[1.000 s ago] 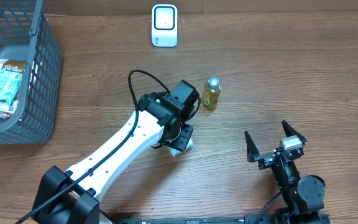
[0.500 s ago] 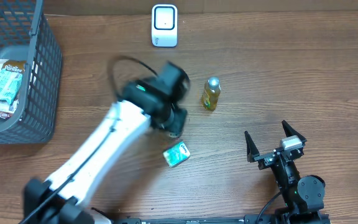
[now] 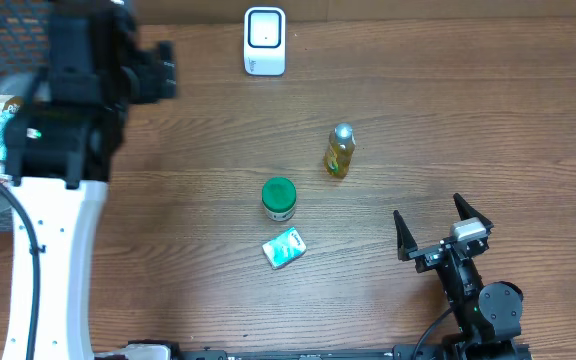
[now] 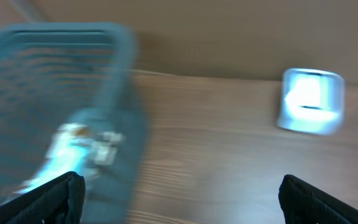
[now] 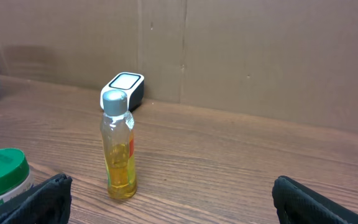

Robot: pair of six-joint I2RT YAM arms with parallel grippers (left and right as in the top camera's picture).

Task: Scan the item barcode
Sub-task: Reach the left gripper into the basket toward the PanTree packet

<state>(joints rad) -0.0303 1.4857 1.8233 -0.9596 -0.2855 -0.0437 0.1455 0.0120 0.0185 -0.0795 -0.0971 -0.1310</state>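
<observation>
My left gripper (image 3: 128,55) is open and empty, blurred by motion, high at the back left next to the basket (image 3: 63,150). In its wrist view the fingertips (image 4: 55,199) stand wide apart, with the basket (image 4: 55,93) to the left and the white scanner (image 4: 312,101) to the right. The scanner (image 3: 265,41) stands at the table's back edge. Loose on the table are a small teal packet (image 3: 284,247), a green-lidded jar (image 3: 278,198) and a yellow bottle (image 3: 339,151). My right gripper (image 3: 443,232) rests open at the front right, facing the bottle (image 5: 118,146).
The dark plastic basket at the far left holds a packet (image 3: 13,130). A cardboard wall (image 5: 260,56) closes the back of the table. The green-lidded jar (image 5: 2,177) shows at the left edge of the right wrist view, the scanner (image 5: 124,87) behind the bottle.
The left arm swung from mid-table to the back left by the basket, and its jaws opened wide. The teal packet now lies free, and the green-lidded jar is uncovered. The right arm stayed still.
</observation>
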